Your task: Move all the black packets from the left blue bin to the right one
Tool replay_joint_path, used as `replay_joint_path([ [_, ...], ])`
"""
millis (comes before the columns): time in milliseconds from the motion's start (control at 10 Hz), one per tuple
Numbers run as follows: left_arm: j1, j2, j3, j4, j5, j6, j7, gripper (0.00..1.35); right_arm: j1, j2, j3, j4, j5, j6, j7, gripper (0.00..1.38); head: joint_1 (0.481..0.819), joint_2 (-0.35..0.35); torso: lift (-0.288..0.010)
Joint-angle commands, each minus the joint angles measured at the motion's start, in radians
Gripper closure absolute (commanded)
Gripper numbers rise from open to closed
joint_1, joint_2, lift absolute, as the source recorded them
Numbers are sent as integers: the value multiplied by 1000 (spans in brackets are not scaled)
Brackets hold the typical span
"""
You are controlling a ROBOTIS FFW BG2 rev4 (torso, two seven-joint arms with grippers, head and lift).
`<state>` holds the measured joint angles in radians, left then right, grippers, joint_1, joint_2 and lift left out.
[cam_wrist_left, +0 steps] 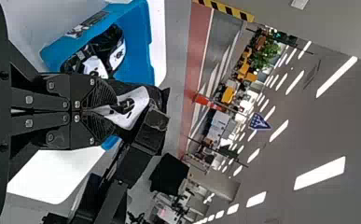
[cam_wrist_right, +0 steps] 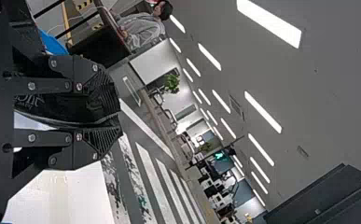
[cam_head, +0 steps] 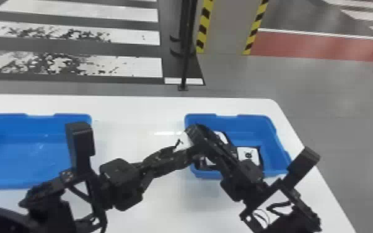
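Where the left gripper (cam_wrist_left: 115, 111) and right gripper (cam_wrist_right: 119, 116) both pinch one black packet (cam_wrist_left: 140, 99) near the right bin's (cam_head: 241, 122) left rim, it looks light, soft, slightly slick; its flat edge suits gripping. Farther, other packets (cam_head: 248, 155) lie inside.

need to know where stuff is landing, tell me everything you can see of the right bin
The right bin is a blue, open-topped rectangular tub, plastic by its look, with a dip midway along its far rim. It stands upright on the white table, near the table's right edge. Inside lie black packets with white patches. The right arm crosses over its near side, hiding part of it; whether they touch can't be told.
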<state>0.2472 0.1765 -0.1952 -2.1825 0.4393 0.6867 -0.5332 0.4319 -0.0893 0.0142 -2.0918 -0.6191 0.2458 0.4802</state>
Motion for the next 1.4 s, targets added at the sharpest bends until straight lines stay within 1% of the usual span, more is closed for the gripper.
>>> replay_joint_path([
  [0,23,-9,18,4,33,-46,9,1101,0,0,4,2,-23,0,0,1277,695,-158,-140],
  [100,45,-22,50,4,45,-29,10,751,0,0,2,2,-25,0,0,1277,695,-152,-140],
  [200,67,-28,74,4,51,-27,10,374,-2,0,-8,2,-27,0,0,1277,695,-140,-140],
  [300,91,-31,92,4,67,-31,10,131,-20,-4,-18,19,-29,2,0,1277,695,-133,-140],
  [400,133,-32,105,-8,97,-73,7,101,-49,-12,-36,51,-31,2,-2,1277,695,-127,-140],
  [500,192,-46,143,-55,107,-83,7,130,-86,-23,-62,93,-29,14,0,1277,695,-128,-140],
  [600,236,-57,183,-89,107,-100,4,130,-128,-32,-80,142,-37,27,0,1277,695,-132,-140],
  [700,273,-74,229,-104,115,-122,-2,130,-164,-43,-92,208,-85,36,0,1277,695,-131,-140],
  [800,302,-89,271,-106,133,-147,-4,130,-201,-43,-122,269,-73,36,0,1277,695,-127,-140],
  [900,320,-100,299,-106,137,-149,-4,130,-238,-50,-148,333,-71,36,0,1277,695,-116,-140],
  [1000,329,-103,307,-106,143,-149,-4,131,-282,-59,-178,397,-59,36,-2,1277,695,-117,-140],
  [1100,329,-103,307,-106,143,-154,-4,131,-314,-64,-200,444,-55,36,-2,1277,695,-132,-140],
  [1200,329,-104,307,-106,145,-169,-5,128,-346,-70,-224,476,-21,44,-15,1251,695,-142,-140],
  [1300,332,-104,315,-106,145,-181,-8,127,-356,-73,-236,493,-19,59,-34,1058,695,-166,-140],
])
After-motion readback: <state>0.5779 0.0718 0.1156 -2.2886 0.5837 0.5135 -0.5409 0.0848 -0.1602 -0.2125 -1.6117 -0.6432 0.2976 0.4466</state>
